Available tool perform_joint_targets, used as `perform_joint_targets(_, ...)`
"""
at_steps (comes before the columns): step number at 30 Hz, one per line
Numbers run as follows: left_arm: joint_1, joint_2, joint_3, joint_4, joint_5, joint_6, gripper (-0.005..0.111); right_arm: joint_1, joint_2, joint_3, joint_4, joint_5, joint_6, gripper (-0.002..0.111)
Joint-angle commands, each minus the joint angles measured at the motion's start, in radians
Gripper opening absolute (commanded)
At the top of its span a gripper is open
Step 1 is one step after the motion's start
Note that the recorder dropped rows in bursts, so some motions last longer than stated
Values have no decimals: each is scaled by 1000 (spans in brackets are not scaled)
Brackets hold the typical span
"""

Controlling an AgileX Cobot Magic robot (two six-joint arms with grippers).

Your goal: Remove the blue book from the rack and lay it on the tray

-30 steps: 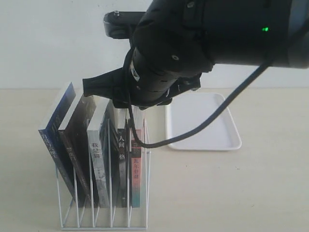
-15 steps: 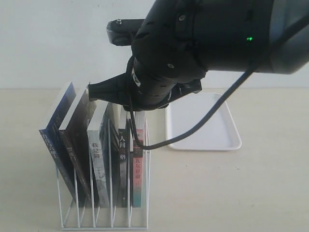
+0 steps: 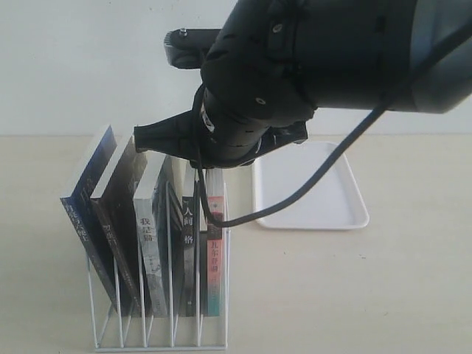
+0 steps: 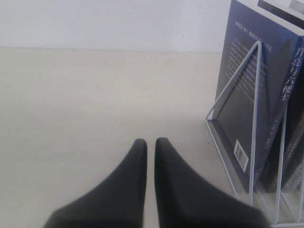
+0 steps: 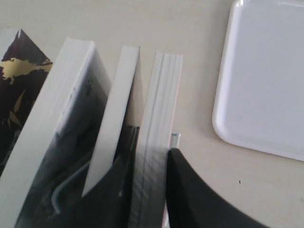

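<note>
The blue book [image 3: 85, 210] leans in the leftmost slot of the white wire rack [image 3: 158, 328]; in the left wrist view its dark blue back [image 4: 242, 90] carries a barcode. My right gripper [image 5: 153, 154] is at the other end of the rack. It is shut on the top edge of the book with the pink-red spine [image 3: 211, 251], one finger [image 5: 190, 199] against each side. My left gripper [image 4: 151, 142] hovers shut and empty over bare table beside the blue book. The white tray [image 3: 310, 184] lies flat to the right of the rack.
Several other books stand in the rack, among them a dark brown-black one [image 3: 122, 214] next to the blue book. The bulky right arm [image 3: 310, 66] fills the upper exterior view and hides the rack's back. A black cable [image 3: 295, 198] hangs over the tray's near corner.
The right arm moved a little to the right over the rack during the first half second, then held still. The pink-red book shifted slightly to the right; the tray stays where it was.
</note>
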Motion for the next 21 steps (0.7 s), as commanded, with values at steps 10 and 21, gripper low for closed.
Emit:
perform_joint_targets(10,4,-4,4,3,-4,-9,6,-3,-52,-45,1,33,4,0)
perform_joint_targets(21,4,-4,4,3,-4,-9,6,11,-61,-129,-5,111,-37,0)
